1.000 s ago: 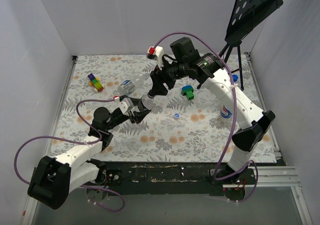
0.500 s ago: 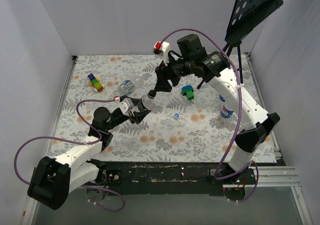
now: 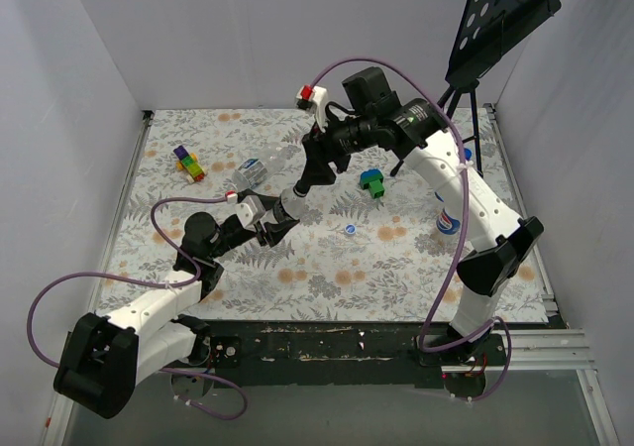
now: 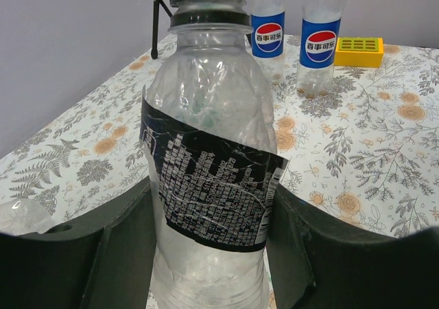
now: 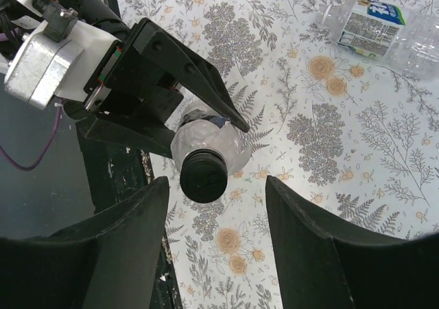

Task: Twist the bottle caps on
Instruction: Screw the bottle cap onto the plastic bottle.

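Note:
My left gripper [image 3: 269, 218] is shut on a clear bottle [image 4: 206, 117] with a black label, and holds it tilted above the table. A black cap [image 5: 204, 175] sits on the bottle's neck. My right gripper [image 3: 309, 176] hangs open over the bottle top. In the right wrist view the cap lies between its fingers [image 5: 217, 182], nearer the left one and touching neither. A blue cap [image 3: 350, 230] lies loose on the table. Two Pepsi-labelled bottles [image 4: 268, 34] [image 4: 321, 38] stand at the right; one shows in the top view [image 3: 449, 220]. Another bottle [image 3: 253, 171] lies on its side.
A green block [image 3: 372, 182] sits right of the grippers and coloured blocks [image 3: 188, 163] lie at the far left. A music stand [image 3: 495, 20] rises at the back right corner. White walls close in three sides.
My right wrist swung a little right and then back left above the bottle top. My left gripper and its bottle have stayed in place.

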Controlling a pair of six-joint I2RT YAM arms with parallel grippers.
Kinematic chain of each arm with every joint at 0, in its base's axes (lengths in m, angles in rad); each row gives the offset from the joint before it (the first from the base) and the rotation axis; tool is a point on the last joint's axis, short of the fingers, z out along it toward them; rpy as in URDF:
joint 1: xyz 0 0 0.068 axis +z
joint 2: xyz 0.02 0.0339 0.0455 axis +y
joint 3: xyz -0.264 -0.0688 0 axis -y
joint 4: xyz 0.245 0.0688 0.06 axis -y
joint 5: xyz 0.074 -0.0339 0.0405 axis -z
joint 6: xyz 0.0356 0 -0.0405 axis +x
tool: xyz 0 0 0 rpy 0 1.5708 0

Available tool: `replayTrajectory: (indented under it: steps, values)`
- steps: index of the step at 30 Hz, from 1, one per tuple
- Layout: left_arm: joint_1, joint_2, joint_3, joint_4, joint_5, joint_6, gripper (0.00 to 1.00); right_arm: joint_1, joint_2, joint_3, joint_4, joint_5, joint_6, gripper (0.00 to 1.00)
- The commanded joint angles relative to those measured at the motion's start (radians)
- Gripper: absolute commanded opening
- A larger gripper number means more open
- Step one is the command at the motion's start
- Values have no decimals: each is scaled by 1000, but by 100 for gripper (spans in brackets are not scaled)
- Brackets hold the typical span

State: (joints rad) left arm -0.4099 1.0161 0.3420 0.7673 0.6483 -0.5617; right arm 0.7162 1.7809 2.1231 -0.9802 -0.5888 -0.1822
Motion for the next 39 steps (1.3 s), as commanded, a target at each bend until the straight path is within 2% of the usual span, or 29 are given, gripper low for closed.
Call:
replayTrajectory:
  steps: [1,19,23,24,31,36,39]
  values:
    - [-9,-36,34,-2,22,13,16,9,17,44,-24,-23,6,64]
    - [-17,-42,35,-16,19,22,16,35,32,23,-72,-57,-16,55]
    - [-17,-40,35,-17,16,22,16,38,29,23,-78,-49,-19,51]
    - [-17,-40,35,-17,16,22,16,38,28,20,-77,-45,-19,49]
    - [-18,-44,35,-17,17,19,16,38,14,5,-84,-26,-33,17]
    - [-18,-37,37,-11,42,-24,15,37,-29,-25,-45,-37,-46,5]
    - [-17,-25,48,-16,85,-59,13,34,-63,-54,-5,-54,-56,1]
